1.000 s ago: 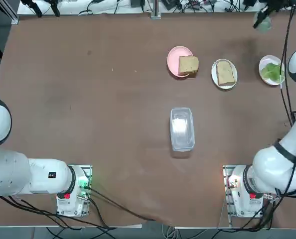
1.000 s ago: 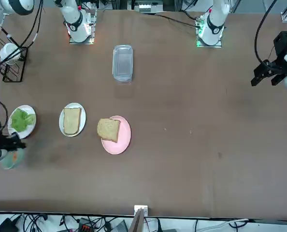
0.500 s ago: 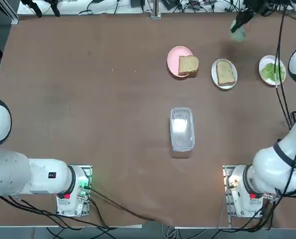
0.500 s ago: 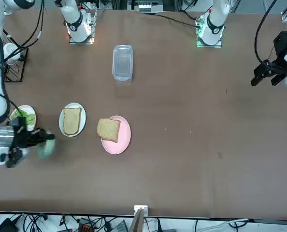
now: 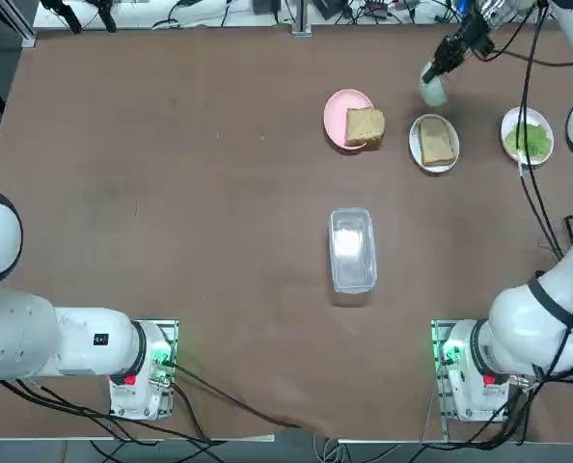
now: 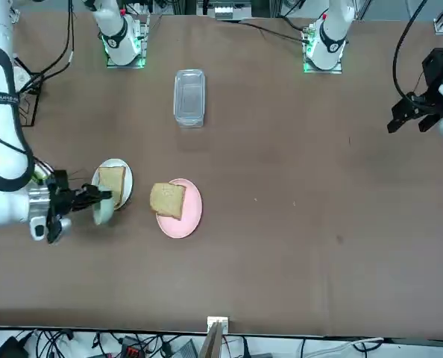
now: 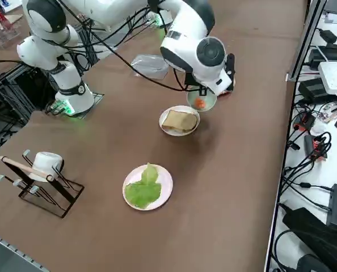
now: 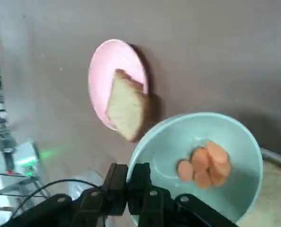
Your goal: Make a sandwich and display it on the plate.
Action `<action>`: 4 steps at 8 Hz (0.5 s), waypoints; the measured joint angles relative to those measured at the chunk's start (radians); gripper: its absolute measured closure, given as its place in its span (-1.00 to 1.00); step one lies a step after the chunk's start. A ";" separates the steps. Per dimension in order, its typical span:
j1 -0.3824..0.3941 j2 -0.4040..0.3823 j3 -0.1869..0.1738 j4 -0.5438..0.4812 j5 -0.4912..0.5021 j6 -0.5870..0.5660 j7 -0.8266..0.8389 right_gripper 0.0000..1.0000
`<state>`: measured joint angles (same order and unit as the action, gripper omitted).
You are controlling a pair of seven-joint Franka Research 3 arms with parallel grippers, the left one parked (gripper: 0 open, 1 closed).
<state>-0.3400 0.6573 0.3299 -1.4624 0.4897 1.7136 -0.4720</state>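
The right gripper (image 8: 131, 177) has its jaws pinched together on the rim of a pale green bowl (image 8: 197, 165), carrying it in the air above the far part of the table (image 5: 171, 193); in the wrist view the two dark fingers (image 8: 114, 182) meet tight on the near edge of that bowl. Inside the bowl, just past the jaws, lie a few round orange-pink slices (image 8: 206, 163) heaped together at the bottom. Directly under the held bowl, and partly covered by it in the front view, is the white plate (image 5: 434, 143) with one bread slice (image 5: 437, 142) lying flat on it. A little beyond the jaws, towards the middle of the table, sits the pink plate (image 8: 113, 71), with the second bread slice (image 8: 126, 106) resting half on it and hanging over its edge on the side nearest the bowl. To the other side of the jaws, out towards the table's right edge, a second white plate (image 7: 163, 187) holds green lettuce leaves (image 7: 144, 187) and stands apart from the bread plate. Farther off, back towards the arm bases, a clear plastic box (image 5: 352, 249) lies alone on the brown surface. Farthest from the jaws, at the near corner in the side view, a white cup (image 7: 46, 161) hangs upside down on a black wire rack (image 7: 43, 190).
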 joint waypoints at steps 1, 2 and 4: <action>-0.017 -0.024 0.000 -0.065 0.043 0.008 0.000 0.91; -0.046 -0.040 -0.001 -0.119 0.094 0.008 0.000 0.91; -0.106 -0.048 -0.001 -0.194 0.176 0.006 -0.026 0.91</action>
<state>-0.4457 0.6089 0.3287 -1.6567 0.6653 1.7195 -0.4979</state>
